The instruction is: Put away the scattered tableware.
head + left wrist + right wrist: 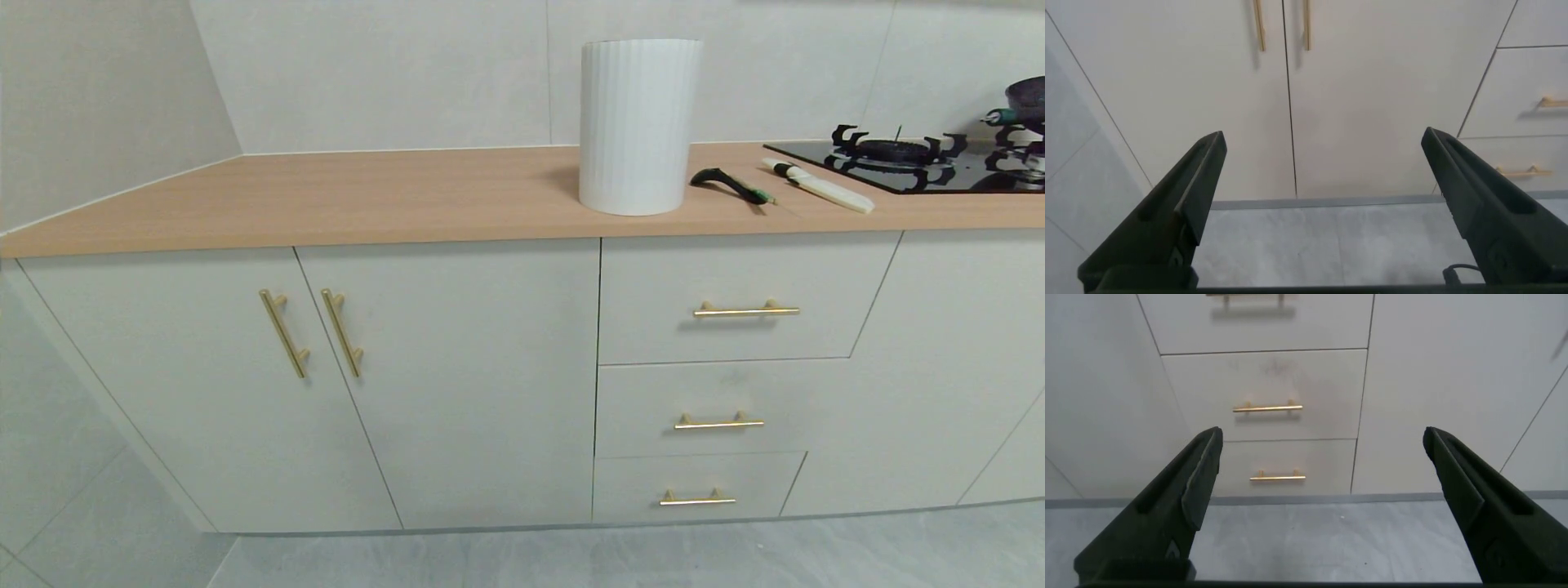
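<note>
On the wooden countertop (367, 196) a black-handled utensil with a green tip (731, 184) lies just right of a tall white ribbed container (637, 126). A cream-bladed knife with a dark collar (819, 185) lies further right, near the hob. My left gripper (1321, 151) is open and empty, held low in front of the double cabinet doors (1290, 90). My right gripper (1321, 445) is open and empty too, low before the drawer stack (1266, 392). Both are well below the counter, far from the utensils.
A black glass gas hob (922, 163) with pan supports fills the counter's right end, a dark pot (1029, 98) at its edge. Below are two doors with gold handles (314, 331) and three drawers with gold handles (745, 310). Grey tiled floor (571, 559) lies in front.
</note>
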Available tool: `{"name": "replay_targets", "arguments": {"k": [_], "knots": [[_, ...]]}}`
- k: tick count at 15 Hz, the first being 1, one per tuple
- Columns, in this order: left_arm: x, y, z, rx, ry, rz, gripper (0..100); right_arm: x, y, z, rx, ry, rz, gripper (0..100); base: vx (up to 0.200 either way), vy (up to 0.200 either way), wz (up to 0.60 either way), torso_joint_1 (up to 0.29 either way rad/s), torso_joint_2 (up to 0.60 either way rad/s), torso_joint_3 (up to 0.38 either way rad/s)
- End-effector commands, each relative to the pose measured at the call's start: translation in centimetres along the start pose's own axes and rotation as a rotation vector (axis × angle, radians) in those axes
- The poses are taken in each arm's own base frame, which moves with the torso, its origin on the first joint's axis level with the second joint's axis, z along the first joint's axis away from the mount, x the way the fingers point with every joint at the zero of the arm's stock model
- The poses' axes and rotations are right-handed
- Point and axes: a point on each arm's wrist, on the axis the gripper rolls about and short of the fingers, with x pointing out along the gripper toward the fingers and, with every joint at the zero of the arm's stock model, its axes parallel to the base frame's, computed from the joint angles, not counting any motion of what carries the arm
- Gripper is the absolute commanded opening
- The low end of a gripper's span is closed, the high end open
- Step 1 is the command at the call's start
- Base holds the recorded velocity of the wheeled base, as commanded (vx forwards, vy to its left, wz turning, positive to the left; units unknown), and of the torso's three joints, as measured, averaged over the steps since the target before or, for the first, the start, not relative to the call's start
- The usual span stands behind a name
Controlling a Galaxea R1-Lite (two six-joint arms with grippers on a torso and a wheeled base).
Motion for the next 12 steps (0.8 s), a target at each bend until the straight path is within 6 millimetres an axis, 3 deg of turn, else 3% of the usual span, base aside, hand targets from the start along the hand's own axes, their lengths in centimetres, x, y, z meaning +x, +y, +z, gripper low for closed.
{"name": "replay_targets", "arguments": {"k": [1,2,3,6,7,9,12], "knots": [[0.0,0.0,0.0,0.000,0.002,0.000,100,0.0,0.0,0.0,-0.004,-0.001,-0.005,100,0.000,0.000,0.00,0.000,0.00,0.000],[0.0,0.0,0.0,0.000,0.002,0.000,100,-0.1,0.0,0.7,0.002,-0.035,-0.011,100,0.000,0.000,0.00,0.000,0.00,0.000],[0.0,0.0,0.0,0.000,0.000,0.000,100,-0.9,0.0,3.1,0.036,-0.136,-0.009,100,0.000,0.000,0.00,0.000,0.00,0.000],[0.0,0.0,0.0,0.000,0.002,0.000,100,-1.2,0.2,3.5,0.041,-0.060,0.066,100,0.000,0.000,0.00,0.000,0.00,0.000],[0.0,0.0,0.0,0.000,0.002,0.000,100,-0.4,0.4,4.2,0.043,0.046,0.171,100,0.000,0.000,0.00,0.000,0.00,0.000],[0.0,0.0,0.0,0.000,0.002,0.000,100,1.0,0.4,5.5,0.045,0.146,0.214,100,0.000,0.000,0.00,0.000,0.00,0.000],[0.0,0.0,0.0,0.000,0.002,0.000,100,5.1,0.7,8.4,0.034,0.340,0.281,100,0.000,0.000,0.00,0.000,0.00,0.000]]}}
